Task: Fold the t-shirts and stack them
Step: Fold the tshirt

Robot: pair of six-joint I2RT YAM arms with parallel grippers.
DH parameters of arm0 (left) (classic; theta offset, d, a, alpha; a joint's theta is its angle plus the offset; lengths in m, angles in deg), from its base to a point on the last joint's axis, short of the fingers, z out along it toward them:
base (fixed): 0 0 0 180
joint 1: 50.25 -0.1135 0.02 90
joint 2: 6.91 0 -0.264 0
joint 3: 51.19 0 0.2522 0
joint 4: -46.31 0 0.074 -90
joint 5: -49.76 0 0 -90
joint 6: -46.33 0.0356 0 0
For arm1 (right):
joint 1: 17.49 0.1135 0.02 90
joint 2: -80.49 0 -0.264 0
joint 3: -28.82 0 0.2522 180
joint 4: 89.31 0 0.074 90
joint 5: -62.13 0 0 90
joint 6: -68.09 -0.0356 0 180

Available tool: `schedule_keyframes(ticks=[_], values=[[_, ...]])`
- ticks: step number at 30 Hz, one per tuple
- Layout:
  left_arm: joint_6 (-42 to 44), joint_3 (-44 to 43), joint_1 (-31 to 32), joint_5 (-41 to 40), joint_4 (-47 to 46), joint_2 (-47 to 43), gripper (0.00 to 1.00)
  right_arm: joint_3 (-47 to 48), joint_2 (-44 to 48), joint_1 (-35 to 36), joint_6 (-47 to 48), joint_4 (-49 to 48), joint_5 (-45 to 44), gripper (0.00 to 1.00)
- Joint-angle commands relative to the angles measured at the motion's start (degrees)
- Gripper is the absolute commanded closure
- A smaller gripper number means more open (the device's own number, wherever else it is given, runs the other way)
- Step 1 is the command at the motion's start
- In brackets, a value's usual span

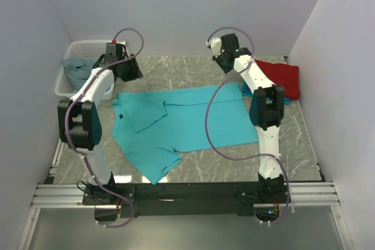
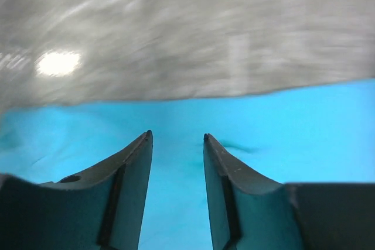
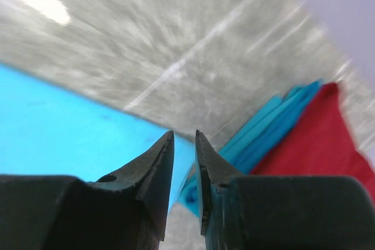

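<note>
At table centre: bright turquoise shirt point(image 1: 187, 121) lies spread on the grey marbled table point(image 1: 193, 68), collar to the left, one sleeve turned in over the chest.
Far right: red shirt point(image 1: 281, 77) lies on a folded turquoise-blue shirt point(image 1: 286, 101), just beside the spread shirt's right end.
Far left: white basket point(image 1: 61, 83) holds a dull grey-blue shirt point(image 1: 75, 67).
Left claw point(image 1: 132, 73): above the spread shirt's far left corner. From overhead I cannot tell how its fingers stand.
Left wrist view: fingers point(image 2: 132, 168) stand apart with nothing between them. Turquoise cloth fills the lower frame and bare table lies beyond it.
Right claw point(image 1: 215, 45): raised over the far side of the table. Its fingers are not readable from overhead.
Right wrist view: fingers point(image 3: 158, 162) are barely open, with a thin slit between them and nothing held. The turquoise edge lies to the left. The blue folds point(image 3: 263, 133) and red cloth point(image 3: 322, 150) lie to the right, and the layering is clearer here. Picture blurred.
</note>
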Motion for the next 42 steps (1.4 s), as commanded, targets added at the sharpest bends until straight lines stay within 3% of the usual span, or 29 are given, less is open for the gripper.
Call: schedule_keyframes(ticks=[1, 4, 8, 9, 15, 18, 29, 42], values=[[-0.28, 5.02, 2.51, 15.37, -11.05, -6.53, 0.54, -3.98, 15.58, -0.99, -3.61, -2.86, 11.89, 0.71], [-2.83, 8.03, 6.46, 22.58, -17.93, -6.02, 0.55, -14.62, 28.73, -3.18, -6.50, -2.59, 25.33, 0.69], [-5.38, 4.80, 14.37, 24.80, -21.98, 0.83, 0.62, -30.61, 42.65, -8.80, -8.63, -4.26, 42.15, 0.68], [-6.08, 3.31, 17.52, 25.06, -22.59, 3.02, 0.74, -36.39, 45.28, -10.73, -8.80, -4.61, 43.92, 0.68], [-9.34, -15.32, 26.67, 18.39, -18.47, 21.57, 0.99, -54.87, 62.08, -16.26, -7.40, -4.88, 45.25, 0.68], [-11.18, -22.62, 28.61, 15.40, -17.68, 27.64, 1.00, -61.29, 67.36, -19.53, -7.49, -6.63, 47.26, 0.68], [-12.42, -29.49, 29.76, 8.01, -13.73, 35.83, 1.00, -62.29, 67.20, -23.31, -5.47, -4.35, 52.02, 0.68], [-14.88, -42.40, 28.10, 5.03, -1.69, 44.35, 1.00, -61.85, 69.13, -26.30, -4.85, -2.95, 55.53, 0.68]])
